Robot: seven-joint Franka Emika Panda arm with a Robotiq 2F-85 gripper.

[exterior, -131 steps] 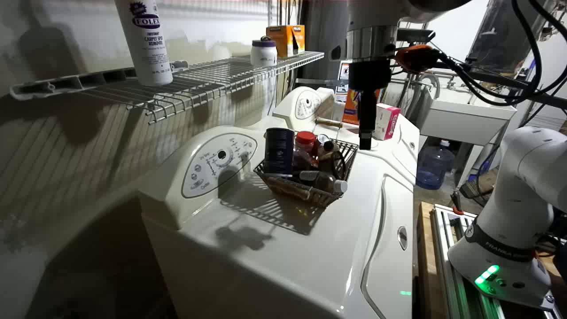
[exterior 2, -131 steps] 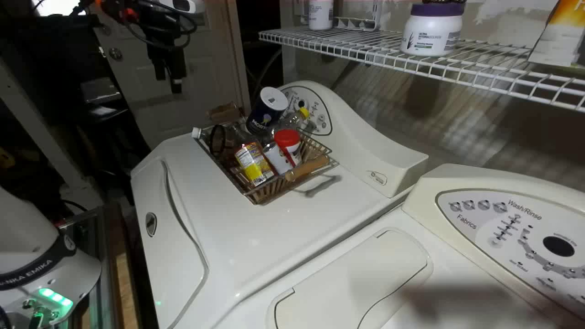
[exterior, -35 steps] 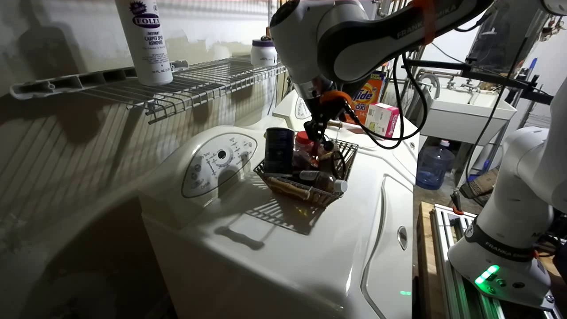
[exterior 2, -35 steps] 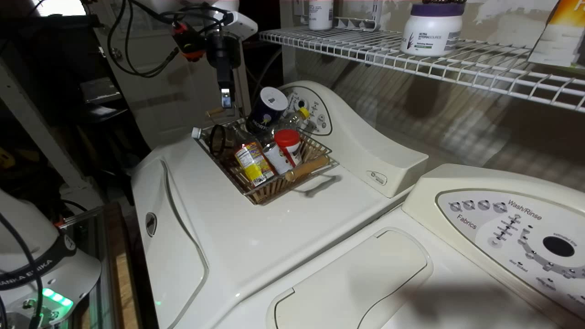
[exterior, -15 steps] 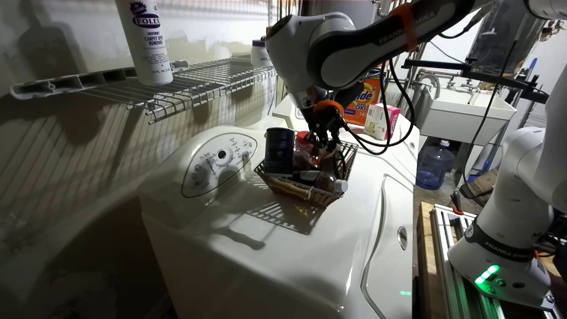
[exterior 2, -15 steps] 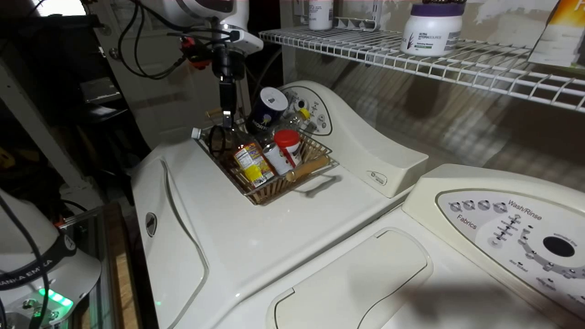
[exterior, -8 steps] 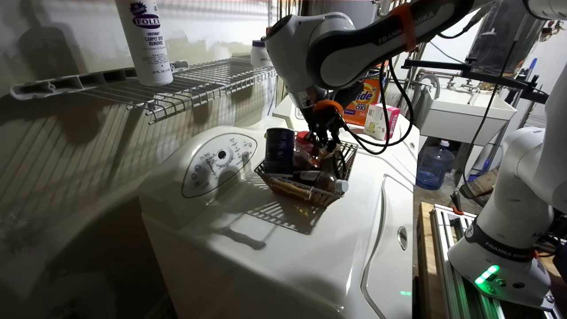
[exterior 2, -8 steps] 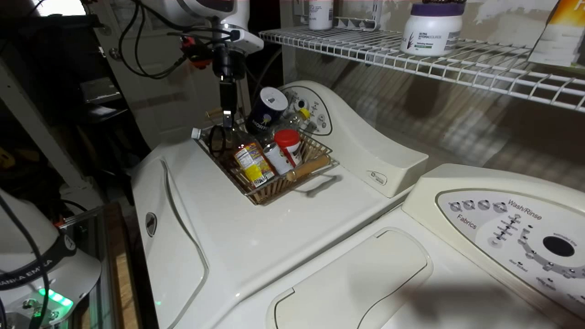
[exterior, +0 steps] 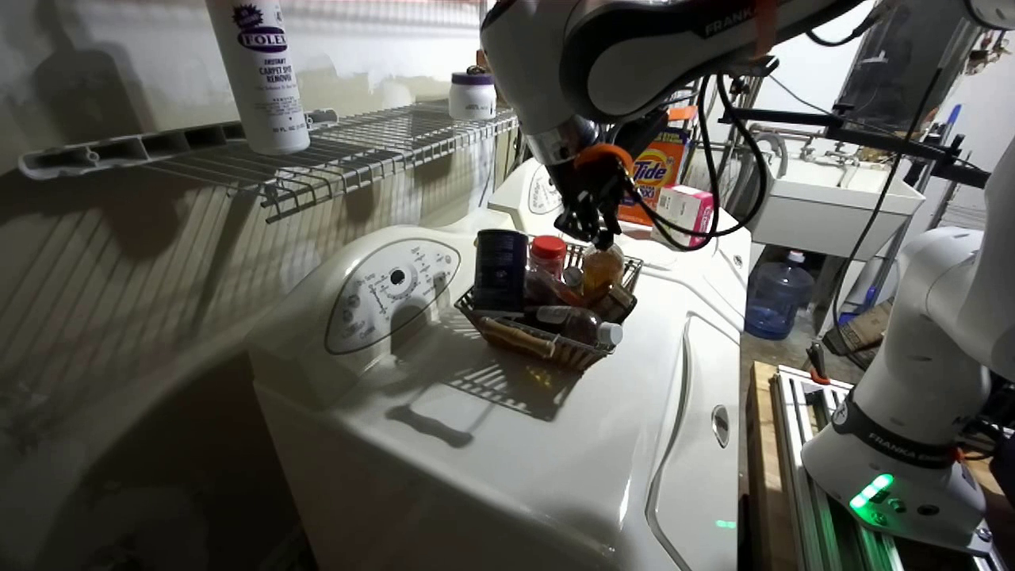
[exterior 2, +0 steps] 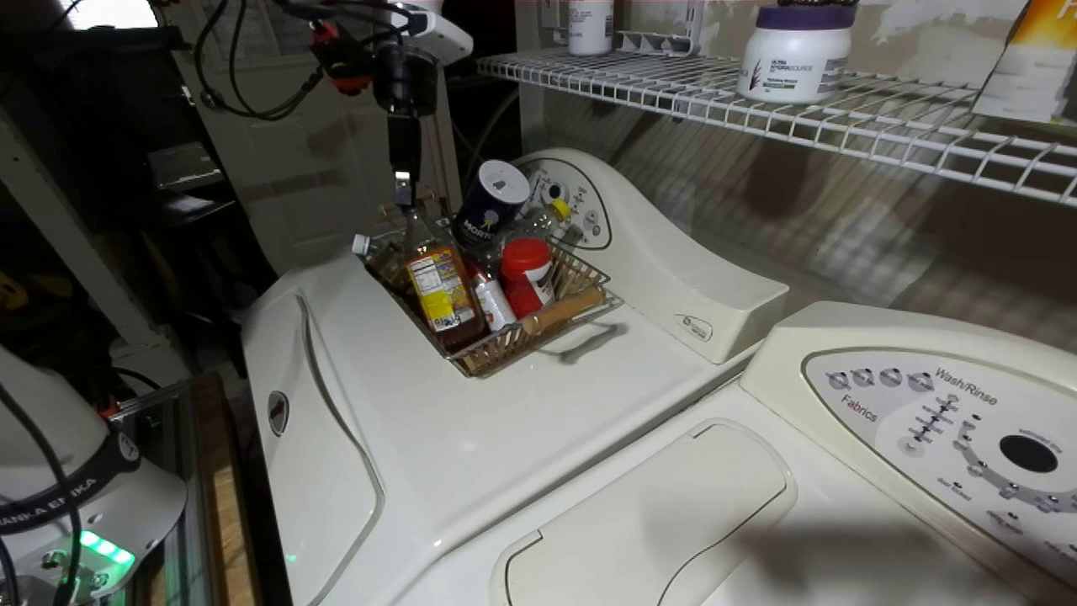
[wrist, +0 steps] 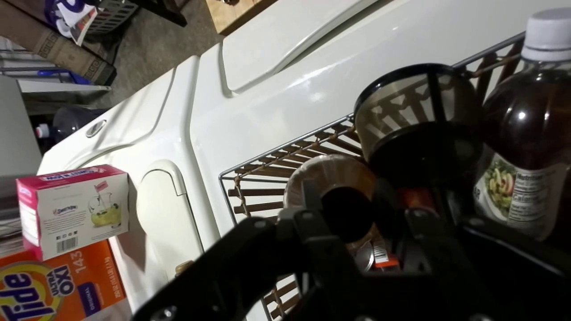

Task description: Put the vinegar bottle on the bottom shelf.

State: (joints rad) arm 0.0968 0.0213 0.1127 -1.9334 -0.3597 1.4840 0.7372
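The vinegar bottle [exterior: 603, 271], clear with amber liquid and a dark cap, stands tilted in the basket among other goods. In an exterior view its white and yellow label [exterior 2: 442, 290] faces the camera. My gripper [exterior: 596, 230] is shut on its cap end from above; the wrist view shows the bottle's round shoulder [wrist: 332, 171] and the dark cap between the fingers [wrist: 313, 198]. The lower end of the bottle stays below the basket's rim, partly hidden. The bottom shelf [exterior 2: 673, 91], white wire grid, hangs on the wall, higher than the basket.
The slatted basket [exterior 2: 496, 355] also holds a dark blue canister [exterior: 499, 270], a red-lidded jar [exterior: 547, 247], a white-capped bottle [exterior: 583, 325] and a black-rimmed mesh cup [wrist: 415, 111]. A spray-remover bottle [exterior: 266, 87] and a purple-lidded jar [exterior 2: 795, 63] stand on the shelf.
My gripper has risen, drawing the vinegar bottle up and more upright. The red-lidded jar and the can beside it have shifted, and the mesh cup has slipped lower in the basket.
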